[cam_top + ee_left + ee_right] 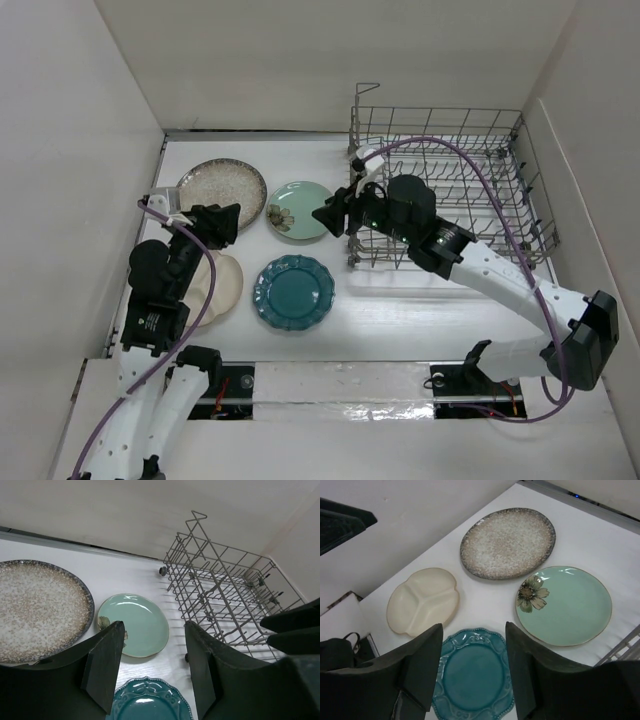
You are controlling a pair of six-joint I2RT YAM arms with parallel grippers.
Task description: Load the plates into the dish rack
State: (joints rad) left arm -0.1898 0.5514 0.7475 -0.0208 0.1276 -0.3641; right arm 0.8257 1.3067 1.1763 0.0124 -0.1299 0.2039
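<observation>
Right wrist: right end effector [474, 642] open, empty, facing teal scalloped plate [475, 680]; you should catch its rim squarely.

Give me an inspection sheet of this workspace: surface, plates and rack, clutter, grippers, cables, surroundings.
Surface: white table, no spills seen.
Job's things: speckled plate, mint flower plate, teal scalloped plate and cream divided plate all lie flat on the table; dish rack at the right holds no plates.
Clutter: nothing seen.
Grippers: left gripper open, holding nothing; right gripper open, holding nothing, above the plates.
Cables: purple cable arcs over the rack from the right arm; left arm's cable runs along it.
Surroundings: plain white walls.
</observation>
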